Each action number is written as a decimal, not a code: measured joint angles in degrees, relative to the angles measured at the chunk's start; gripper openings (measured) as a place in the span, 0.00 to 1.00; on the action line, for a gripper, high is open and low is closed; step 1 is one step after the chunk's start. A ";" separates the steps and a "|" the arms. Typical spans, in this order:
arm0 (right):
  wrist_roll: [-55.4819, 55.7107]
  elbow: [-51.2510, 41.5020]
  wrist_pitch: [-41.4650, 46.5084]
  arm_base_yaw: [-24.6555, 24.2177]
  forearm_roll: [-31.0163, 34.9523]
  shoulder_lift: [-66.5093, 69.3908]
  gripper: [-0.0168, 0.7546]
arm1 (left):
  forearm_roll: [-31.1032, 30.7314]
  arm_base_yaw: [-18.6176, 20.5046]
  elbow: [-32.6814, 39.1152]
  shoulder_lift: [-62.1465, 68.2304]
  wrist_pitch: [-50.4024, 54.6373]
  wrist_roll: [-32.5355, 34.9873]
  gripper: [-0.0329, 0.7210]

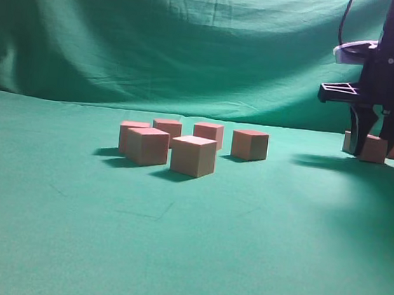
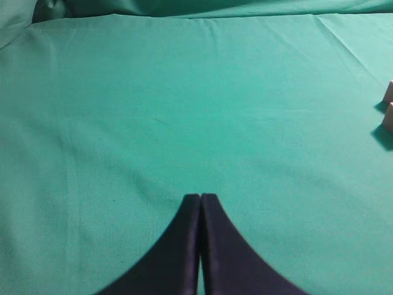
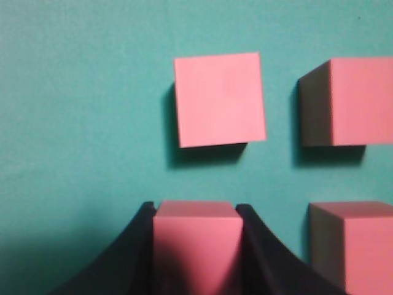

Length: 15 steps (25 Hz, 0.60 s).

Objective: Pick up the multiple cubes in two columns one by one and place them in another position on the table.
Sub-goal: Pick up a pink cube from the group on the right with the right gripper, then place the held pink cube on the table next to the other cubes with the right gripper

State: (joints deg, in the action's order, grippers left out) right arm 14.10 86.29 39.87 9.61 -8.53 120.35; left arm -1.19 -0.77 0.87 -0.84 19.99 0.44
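Because our right gripper [image 3: 195, 246] straddles one of the cubes [image 3: 196, 243] on the table [image 3: 73, 123] with both fingers against its sides, neighbours ahead and beside stay clear, while our left gripper [image 2: 200, 200] waits pressed together.

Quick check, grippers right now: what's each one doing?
Left gripper: shut, empty, above bare table.
Right gripper: fingers against both sides of a cube, which sits on the table.
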 joint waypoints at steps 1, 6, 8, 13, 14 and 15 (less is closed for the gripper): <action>0.00 1.12 1.28 0.00 0.04 0.00 0.36 | 0.00 0.00 0.00 0.00 0.00 0.00 0.04; -2.11 7.25 8.98 0.00 1.34 -1.28 0.36 | 0.00 0.00 0.00 0.00 0.00 0.00 0.04; -3.68 9.55 12.07 0.00 2.88 -3.64 0.36 | 0.00 0.00 0.00 0.00 0.00 0.00 0.04; -6.41 10.67 19.50 0.24 6.75 -11.43 0.36 | 0.00 0.00 0.00 0.00 0.00 0.00 0.04; -6.89 10.67 21.33 0.51 6.84 -12.89 0.36 | 0.00 0.00 0.00 0.00 0.00 0.00 0.04; -7.10 10.67 22.99 0.94 6.95 -14.26 0.36 | 0.00 0.00 0.00 0.00 0.00 0.00 0.04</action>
State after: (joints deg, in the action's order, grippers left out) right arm 7.01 96.97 62.86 10.55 -1.58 106.09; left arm -1.19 -0.77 0.87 -0.84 19.99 0.44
